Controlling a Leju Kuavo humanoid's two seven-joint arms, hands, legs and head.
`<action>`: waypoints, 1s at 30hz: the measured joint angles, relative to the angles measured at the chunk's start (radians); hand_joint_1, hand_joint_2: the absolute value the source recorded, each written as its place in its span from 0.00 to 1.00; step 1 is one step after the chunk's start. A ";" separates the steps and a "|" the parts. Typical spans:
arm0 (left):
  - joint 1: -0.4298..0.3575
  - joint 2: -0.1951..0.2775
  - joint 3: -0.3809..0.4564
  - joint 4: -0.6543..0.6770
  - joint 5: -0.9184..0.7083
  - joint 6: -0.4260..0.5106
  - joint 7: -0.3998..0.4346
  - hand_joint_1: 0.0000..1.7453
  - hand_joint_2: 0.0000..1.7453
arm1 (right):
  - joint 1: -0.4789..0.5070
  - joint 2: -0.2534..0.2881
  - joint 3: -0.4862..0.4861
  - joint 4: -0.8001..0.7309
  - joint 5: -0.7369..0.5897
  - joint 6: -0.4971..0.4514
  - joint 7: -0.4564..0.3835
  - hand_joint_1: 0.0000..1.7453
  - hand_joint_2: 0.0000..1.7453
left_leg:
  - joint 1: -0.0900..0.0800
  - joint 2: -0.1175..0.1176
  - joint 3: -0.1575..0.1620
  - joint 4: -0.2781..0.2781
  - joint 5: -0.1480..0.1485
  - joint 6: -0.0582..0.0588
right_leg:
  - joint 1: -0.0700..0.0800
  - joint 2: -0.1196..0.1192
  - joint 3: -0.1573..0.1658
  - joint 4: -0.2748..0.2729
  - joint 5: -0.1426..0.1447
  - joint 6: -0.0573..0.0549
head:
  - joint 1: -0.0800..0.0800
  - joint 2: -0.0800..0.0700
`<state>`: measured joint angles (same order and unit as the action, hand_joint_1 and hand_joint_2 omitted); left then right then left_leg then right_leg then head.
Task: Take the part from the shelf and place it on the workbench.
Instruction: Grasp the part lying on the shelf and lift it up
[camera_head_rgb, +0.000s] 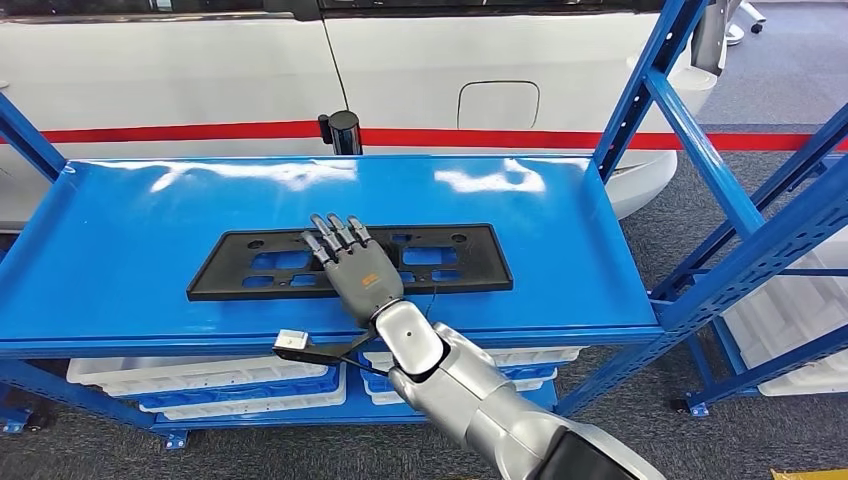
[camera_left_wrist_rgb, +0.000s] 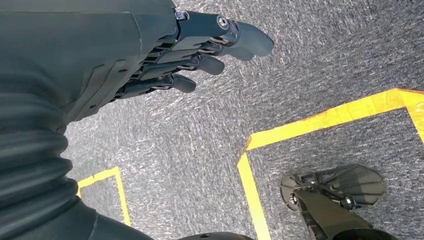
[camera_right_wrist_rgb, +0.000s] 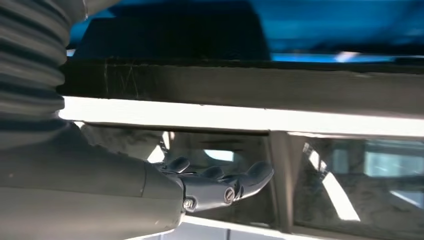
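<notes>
Nearest us, the silver right arm rises from the lower right of the head view and ends in the right robot hand (camera_head_rgb: 356, 268), which lies over the middle of the part (camera_head_rgb: 350, 261), a flat black plate with cutouts. We see its fingers (camera_head_rgb: 332, 235) straight and slightly fanned, pointing toward the far side, above the plate's upper face; we cannot tell whether they press on it. In the right wrist view the right robot hand (camera_right_wrist_rgb: 220, 186) shows its fingers loosely extended with nothing between them. The part lies lengthwise on the blue shelf (camera_head_rgb: 120, 240), roughly centred, close to the near edge and with bare blue surface to its left, right and far side. Blue uprights (camera_head_rgb: 640, 90) stand at the shelf's right end, and a slanting blue rail (camera_head_rgb: 760, 250) crosses the space to the right. White trays (camera_head_rgb: 210, 385) sit on the level below. Beyond the far edge is a white car body (camera_head_rgb: 450, 70) with a red stripe. We see the left robot hand (camera_left_wrist_rgb: 200, 55) hanging over grey carpet (camera_left_wrist_rgb: 200, 150) with yellow tape lines (camera_left_wrist_rgb: 320, 120), fingers extended close together, holding nothing.
</notes>
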<state>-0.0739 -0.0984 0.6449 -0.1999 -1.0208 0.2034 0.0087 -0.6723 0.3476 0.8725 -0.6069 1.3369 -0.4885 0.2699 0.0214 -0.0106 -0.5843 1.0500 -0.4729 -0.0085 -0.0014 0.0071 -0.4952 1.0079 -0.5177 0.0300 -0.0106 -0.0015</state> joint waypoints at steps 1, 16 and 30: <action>0.000 0.000 0.002 0.000 0.000 0.001 -0.001 0.00 1.00 | -0.007 0.002 -0.004 0.012 0.006 0.010 0.007 0.00 1.00 | 0.000 0.000 0.000 0.000 0.000 0.000 | 0.000 0.000 0.000 0.000 0.000 0.000 | 0.000 0.000; 0.007 0.000 0.043 0.000 0.016 0.014 -0.010 0.00 1.00 | -0.065 0.023 -0.008 0.094 0.111 0.155 0.192 0.00 1.00 | 0.000 0.000 0.004 0.000 0.000 0.000 | 0.000 0.000 -0.002 0.000 0.000 0.000 | 0.000 0.000; 0.012 0.000 0.064 0.000 0.026 0.017 -0.012 0.00 1.00 | -0.072 0.029 0.016 0.096 0.117 0.217 0.213 0.87 1.00 | 0.000 0.000 0.005 0.000 0.000 0.000 | 0.000 0.000 -0.004 0.000 -0.001 -0.001 | 0.000 0.000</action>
<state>-0.0616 -0.0984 0.7092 -0.1999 -0.9953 0.2201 -0.0032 -0.7445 0.3766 0.8881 -0.5110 1.4538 -0.2719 0.4825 0.0214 -0.0109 -0.5792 1.0497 -0.4731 -0.0087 -0.0013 0.0071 -0.4995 1.0076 -0.5183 0.0293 -0.0106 -0.0015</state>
